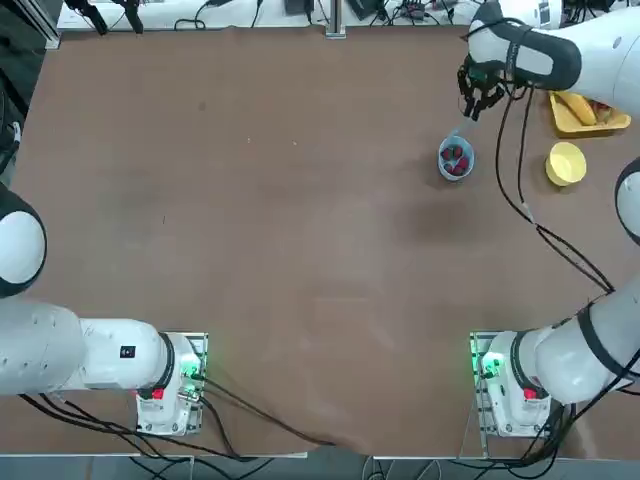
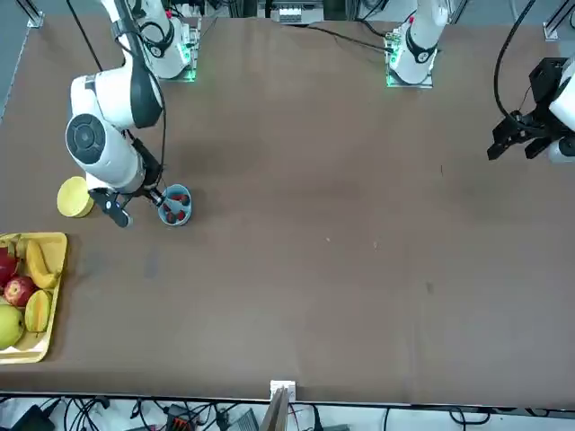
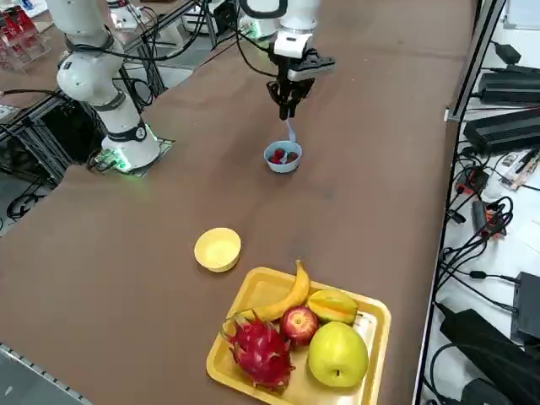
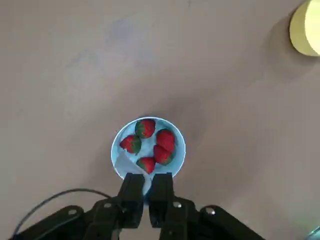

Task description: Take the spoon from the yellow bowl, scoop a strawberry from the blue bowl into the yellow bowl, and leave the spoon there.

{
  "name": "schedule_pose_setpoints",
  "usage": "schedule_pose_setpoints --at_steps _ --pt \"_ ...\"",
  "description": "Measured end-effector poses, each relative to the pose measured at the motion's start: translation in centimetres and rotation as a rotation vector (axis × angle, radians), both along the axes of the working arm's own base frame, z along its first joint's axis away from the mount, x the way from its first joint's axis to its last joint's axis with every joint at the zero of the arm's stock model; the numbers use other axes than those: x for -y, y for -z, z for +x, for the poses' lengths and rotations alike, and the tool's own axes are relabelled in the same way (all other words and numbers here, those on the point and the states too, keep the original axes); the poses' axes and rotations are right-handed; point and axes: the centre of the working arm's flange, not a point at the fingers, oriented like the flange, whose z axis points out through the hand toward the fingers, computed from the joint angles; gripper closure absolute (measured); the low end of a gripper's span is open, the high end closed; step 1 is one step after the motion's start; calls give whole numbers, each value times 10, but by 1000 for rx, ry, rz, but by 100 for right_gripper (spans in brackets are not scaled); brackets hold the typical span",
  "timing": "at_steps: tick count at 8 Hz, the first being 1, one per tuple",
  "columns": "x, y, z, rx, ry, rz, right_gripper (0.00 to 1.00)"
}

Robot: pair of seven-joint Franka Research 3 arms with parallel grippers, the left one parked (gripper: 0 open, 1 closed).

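We hold the spoon point(image 4: 131, 169) clenched between our jaws point(image 4: 146, 192), handle up and bowl end down, so the tip can dip under a berry rather than push it sideways. The right arm hangs just above the blue bowl point(image 4: 118, 150), with the wrist pointing nearly straight down, which keeps the spoon's pale tip inside the rim on the side nearest the jaws. In the side view the spoon point(image 3: 291, 132) reaches down from the jaws point(image 3: 287, 108) to the blue bowl point(image 3: 283, 165).

Five strawberries point(image 4: 155, 145) lie in the blue bowl, bunched toward the far wall from the spoon tip; the closest one sits just beside it, and we cannot tell whether they touch. We judge that none is on the spoon yet, so the scoop is only starting.

The yellow bowl point(image 3: 218, 250) stands empty on the surface point(image 3: 169, 219), well apart from the blue bowl and near the fruit tray point(image 3: 371, 316). It is left clear because the strawberry and the spoon both have to end up there.
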Motion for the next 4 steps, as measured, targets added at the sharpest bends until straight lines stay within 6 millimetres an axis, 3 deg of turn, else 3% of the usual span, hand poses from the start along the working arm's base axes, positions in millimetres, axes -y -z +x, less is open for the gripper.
schedule_pose_setpoints --at_steps 4 --pt "3 27 -8 23 114 29 89"
